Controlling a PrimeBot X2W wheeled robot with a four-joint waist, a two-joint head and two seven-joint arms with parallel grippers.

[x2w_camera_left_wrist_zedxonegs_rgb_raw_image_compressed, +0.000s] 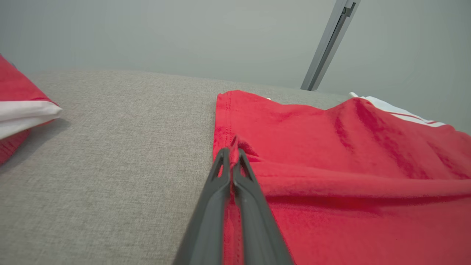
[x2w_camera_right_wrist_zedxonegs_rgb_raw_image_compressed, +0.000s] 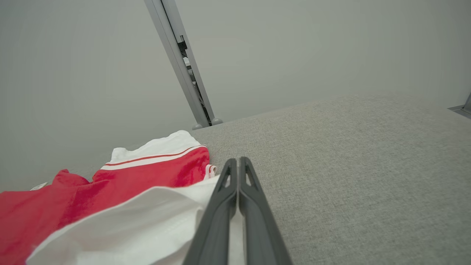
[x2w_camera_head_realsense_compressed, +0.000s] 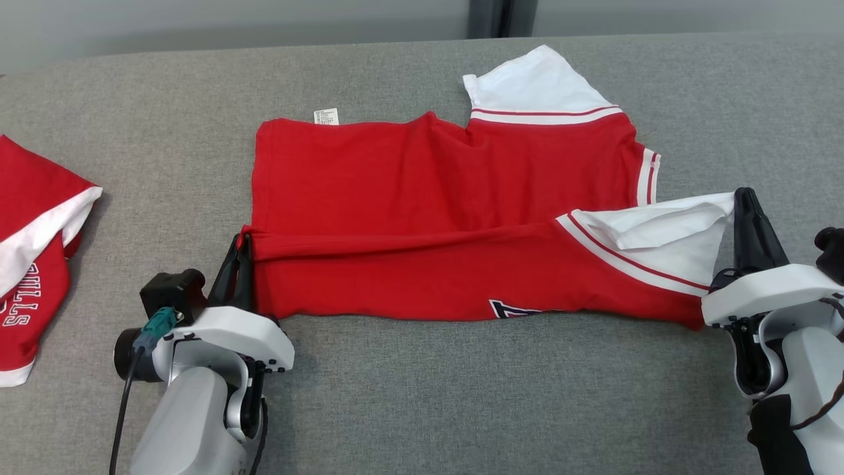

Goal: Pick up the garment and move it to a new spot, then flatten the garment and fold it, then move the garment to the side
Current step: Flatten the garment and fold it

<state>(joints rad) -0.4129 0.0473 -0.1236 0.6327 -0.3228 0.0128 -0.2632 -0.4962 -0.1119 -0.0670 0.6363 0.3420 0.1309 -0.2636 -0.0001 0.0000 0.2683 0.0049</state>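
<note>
We are holding the shirt [x2w_camera_head_realsense_compressed: 428, 198] with the left gripper [x2w_camera_head_realsense_compressed: 241, 254] pinching shut on its red hem [x2w_camera_left_wrist_zedxonegs_rgb_raw_image_compressed: 222, 117] and the right gripper [x2w_camera_head_realsense_compressed: 745, 194] pinching its white sleeve [x2w_camera_head_realsense_compressed: 659, 227], the shirt lying spread between the two.

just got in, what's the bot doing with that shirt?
Mid-fold. The left gripper is shut on the hem corner of the red-and-white shirt, and the right gripper is shut on its white sleeve. The near strip is doubled over the rest on the grey surface. A second red garment lies off to the left.
</note>
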